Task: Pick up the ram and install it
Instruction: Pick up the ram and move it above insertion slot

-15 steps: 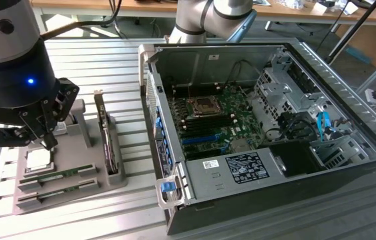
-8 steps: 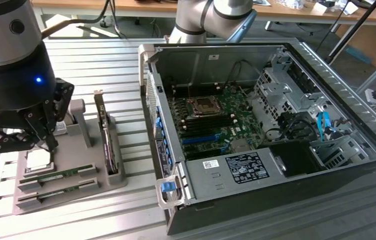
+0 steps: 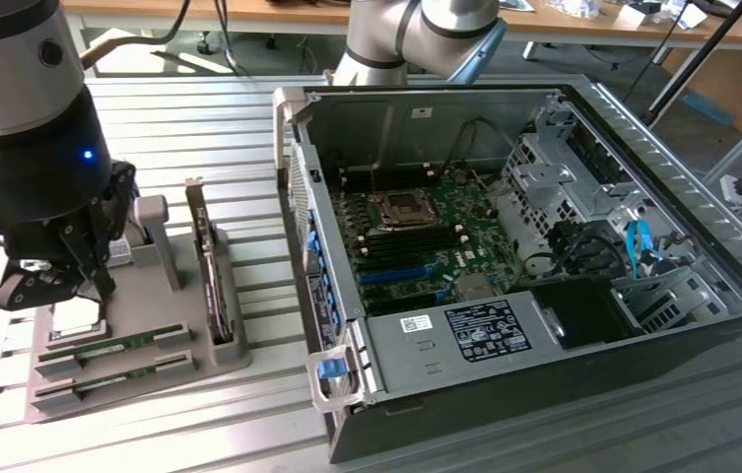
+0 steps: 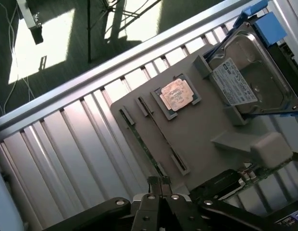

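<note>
The black metal jaws (image 3: 98, 305) (image 4: 159, 182) are closed right together, and nothing can be seen between them. They hang well above a grey moulded plastic tray (image 3: 147, 301) (image 4: 206, 120) that sits on the slatted metal bench (image 3: 213, 128) (image 4: 67, 144).

The ram (image 3: 114, 345) (image 4: 142, 142) is a long, thin green circuit-board stick. It rests on edge in a pair of tray slots, with one end directly below the jaws. The tips do not touch it. A second green stick (image 3: 121, 376) of the same kind lies parallel in the next pair of slots, a little farther from the jaws.

In the wrist view, a square silver processor chip (image 4: 177, 95) sits flat in its recess to the side of the two green sticks. Farther out from the jaws, a silver hard drive with a white label (image 4: 250, 77) is propped in a blue frame.

A dark expansion card (image 3: 213, 286) stands on edge in the tray, beside the ram slots and apart from the jaws. Past that card, well away from the jaws, an open grey metal computer case (image 3: 424, 118) lies on the bench. Its green motherboard (image 3: 424, 236) is exposed.
</note>
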Motion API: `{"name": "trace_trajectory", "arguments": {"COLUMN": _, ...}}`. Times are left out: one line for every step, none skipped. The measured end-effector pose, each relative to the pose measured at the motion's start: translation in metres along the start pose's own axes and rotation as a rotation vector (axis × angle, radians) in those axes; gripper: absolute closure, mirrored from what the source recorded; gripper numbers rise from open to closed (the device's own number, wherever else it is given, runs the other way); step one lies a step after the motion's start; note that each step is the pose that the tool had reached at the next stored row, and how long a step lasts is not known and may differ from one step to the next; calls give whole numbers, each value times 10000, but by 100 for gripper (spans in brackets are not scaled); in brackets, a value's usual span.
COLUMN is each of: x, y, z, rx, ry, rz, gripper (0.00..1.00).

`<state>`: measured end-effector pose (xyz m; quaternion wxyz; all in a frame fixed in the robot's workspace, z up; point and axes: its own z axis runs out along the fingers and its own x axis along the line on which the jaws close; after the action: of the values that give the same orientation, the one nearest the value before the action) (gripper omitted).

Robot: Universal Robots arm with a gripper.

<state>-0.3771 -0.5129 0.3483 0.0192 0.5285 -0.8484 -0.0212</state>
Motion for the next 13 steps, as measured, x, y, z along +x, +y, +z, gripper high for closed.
{"name": "trace_trajectory", "arguments": {"x": 0, "y": 0, "z": 2, "rx": 2, "ry": 10, "rz": -179, "gripper": 90}}
{"name": "trace_trajectory", "arguments": {"x": 0, "y": 0, "z": 4, "rx": 4, "ry": 19, "rz": -358, "gripper": 90}}
{"name": "trace_trajectory", "arguments": {"x": 0, "y": 0, "z": 5, "rx": 6, "ry": 30, "rz": -545, "gripper": 90}}
{"name": "trace_trajectory", "arguments": {"x": 0, "y": 0, "z": 6, "rx": 8, "ry": 40, "rz": -734, "gripper": 90}}
{"name": "trace_trajectory", "arguments": {"x": 0, "y": 0, "z": 6, "rx": 10, "ry": 50, "rz": -908, "gripper": 90}}
{"name": "trace_trajectory", "arguments": {"x": 0, "y": 0, "z": 5, "rx": 11, "ry": 63, "rz": -1104, "gripper": 90}}
{"name": "trace_trajectory", "arguments": {"x": 0, "y": 0, "z": 6, "rx": 13, "ry": 72, "rz": -1283, "gripper": 90}}
{"name": "trace_trajectory", "arguments": {"x": 0, "y": 0, "z": 7, "rx": 15, "ry": 82, "rz": -1469, "gripper": 90}}
{"name": "trace_trajectory", "arguments": {"x": 0, "y": 0, "z": 7, "rx": 17, "ry": 93, "rz": -1664, "gripper": 90}}
{"name": "trace_trajectory", "arguments": {"x": 0, "y": 0, "z": 7, "rx": 20, "ry": 108, "rz": -1919, "gripper": 90}}
{"name": "trace_trajectory", "arguments": {"x": 0, "y": -1, "z": 8, "rx": 23, "ry": 119, "rz": -2122, "gripper": 90}}
{"name": "trace_trajectory", "arguments": {"x": 0, "y": -1, "z": 9, "rx": 26, "ry": 142, "rz": -2519, "gripper": 90}}
{"name": "trace_trajectory", "arguments": {"x": 0, "y": -1, "z": 9, "rx": 28, "ry": 151, "rz": -2693, "gripper": 90}}
